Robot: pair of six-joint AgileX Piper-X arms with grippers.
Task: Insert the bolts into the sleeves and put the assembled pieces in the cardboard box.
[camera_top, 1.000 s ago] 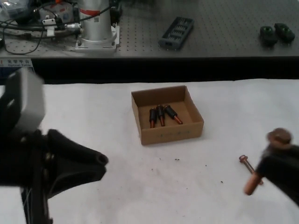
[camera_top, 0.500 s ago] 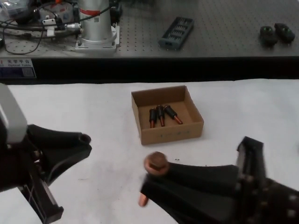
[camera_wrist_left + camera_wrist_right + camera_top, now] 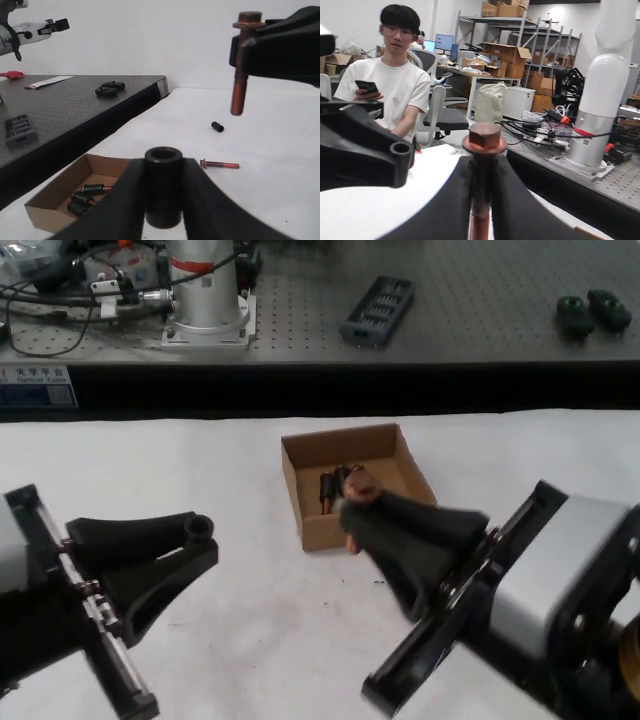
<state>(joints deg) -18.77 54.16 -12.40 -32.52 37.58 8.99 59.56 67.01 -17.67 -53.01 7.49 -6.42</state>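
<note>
Sleeve (image 3: 163, 200) and bolt (image 3: 240, 70) are each held off the counter (image 3: 250, 460) and are not touching each other. Your left fingers (image 3: 125, 210) are clamped on the black sleeve. It stands upright between them with its open bore facing up, at the near left of the scene. Your right fingers (image 3: 445, 200) are clamped on the copper-coloured bolt just under its flanged head, with the head up and the shank hanging straight down. In the high view they sit near the centre, in front of the near wall of the cardboard box (image 3: 320, 530). From the left wrist camera the bolt hangs higher than the sleeve. The open-topped box rests on the white counter toward the far middle, with assembled pieces (image 3: 82, 196) lying side by side on its floor. Beyond the held sleeve, a loose bolt (image 3: 220, 164) lies flat on the counter, and a loose sleeve (image 3: 217, 126) lies farther off, apart from it.
</note>
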